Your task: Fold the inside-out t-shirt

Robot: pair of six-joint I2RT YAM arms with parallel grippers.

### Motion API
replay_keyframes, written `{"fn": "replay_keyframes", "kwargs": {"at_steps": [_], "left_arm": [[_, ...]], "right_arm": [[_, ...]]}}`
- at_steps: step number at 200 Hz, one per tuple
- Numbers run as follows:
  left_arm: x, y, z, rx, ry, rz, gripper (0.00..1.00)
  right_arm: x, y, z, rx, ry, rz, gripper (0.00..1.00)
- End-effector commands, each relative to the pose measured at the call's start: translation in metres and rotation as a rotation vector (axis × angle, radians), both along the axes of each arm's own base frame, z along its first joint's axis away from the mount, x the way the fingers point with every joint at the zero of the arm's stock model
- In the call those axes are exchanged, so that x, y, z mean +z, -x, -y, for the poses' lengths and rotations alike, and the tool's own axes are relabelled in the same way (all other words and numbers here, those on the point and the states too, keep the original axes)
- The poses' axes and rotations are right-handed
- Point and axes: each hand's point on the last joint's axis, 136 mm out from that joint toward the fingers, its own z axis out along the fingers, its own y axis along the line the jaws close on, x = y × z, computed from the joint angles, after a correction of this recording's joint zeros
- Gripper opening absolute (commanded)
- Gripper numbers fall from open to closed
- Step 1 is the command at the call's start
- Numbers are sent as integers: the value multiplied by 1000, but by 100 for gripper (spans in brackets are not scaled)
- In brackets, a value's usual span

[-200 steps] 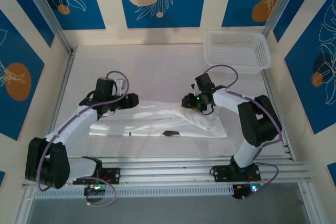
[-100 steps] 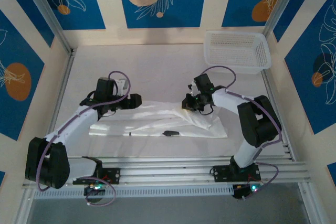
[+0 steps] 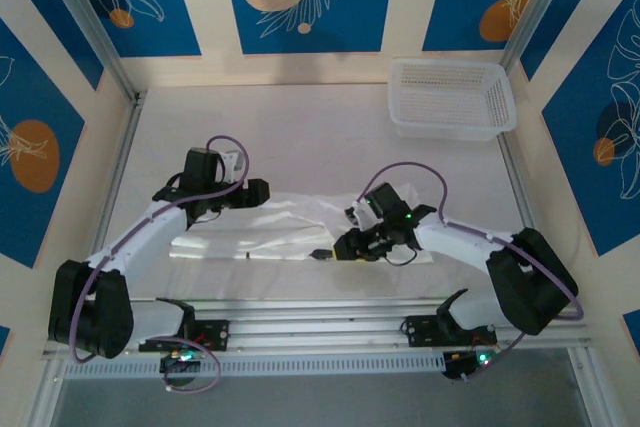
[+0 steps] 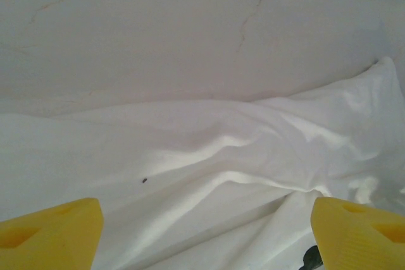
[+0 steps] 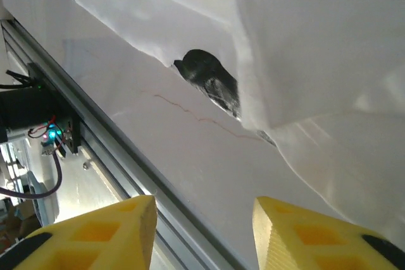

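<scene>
The inside-out t-shirt (image 3: 250, 237) lies flat and wrinkled across the middle of the table, white, with a small dark tag (image 3: 320, 254) at its near edge. My left gripper (image 3: 258, 191) hovers over the shirt's far edge, open. In the left wrist view its yellow fingertips (image 4: 54, 232) stand wide apart above rumpled cloth (image 4: 209, 143). My right gripper (image 3: 338, 247) sits low by the near edge, just right of the tag. In the right wrist view it (image 5: 202, 235) is open over bare table, with the tag (image 5: 209, 77) and a fold of cloth (image 5: 316, 49) ahead of it.
A white mesh basket (image 3: 450, 97) stands at the back right corner. Aluminium rails (image 3: 320, 317) run along the table's near edge, close under the right gripper (image 5: 76, 112). Bare table lies beyond the shirt toward the back.
The right arm has swung from the shirt's far right part down and left to its near edge by the tag. The left arm has stayed put.
</scene>
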Motion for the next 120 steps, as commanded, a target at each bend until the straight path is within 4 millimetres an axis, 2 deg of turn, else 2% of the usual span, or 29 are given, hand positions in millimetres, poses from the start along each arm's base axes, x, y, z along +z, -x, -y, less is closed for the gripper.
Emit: {"fn": "replay_keyframes", "kwargs": {"at_steps": [1, 10, 18, 26, 32, 37, 50, 67, 95, 120], "left_arm": [[-18, 4, -11, 60, -70, -59, 80], [-22, 4, -19, 107, -97, -79, 72], [-25, 4, -26, 154, -120, -94, 58], [-31, 5, -35, 215, -148, -121, 36], [-34, 6, -43, 258, -172, -138, 14], [-38, 7, -49, 296, -194, -159, 0], [-48, 11, -67, 408, -257, -221, 0], [-58, 12, -78, 473, -303, -257, 0], [-72, -1, -88, 544, -355, -276, 0], [-90, -20, -88, 582, -374, -313, 0]], "right_arm": [[38, -37, 13, -134, -5, 160, 47], [43, -55, 27, -231, 34, 209, 47], [42, -69, 43, -325, 72, 237, 45], [37, -80, 58, -413, 109, 247, 41], [31, -86, 69, -468, 134, 242, 36], [25, -90, 79, -513, 158, 232, 32], [10, -98, 98, -599, 214, 186, 20], [-4, -102, 108, -624, 256, 139, 8], [-24, -99, 114, -603, 346, 62, 5], [-37, -96, 117, -604, 399, 13, 5]]}}
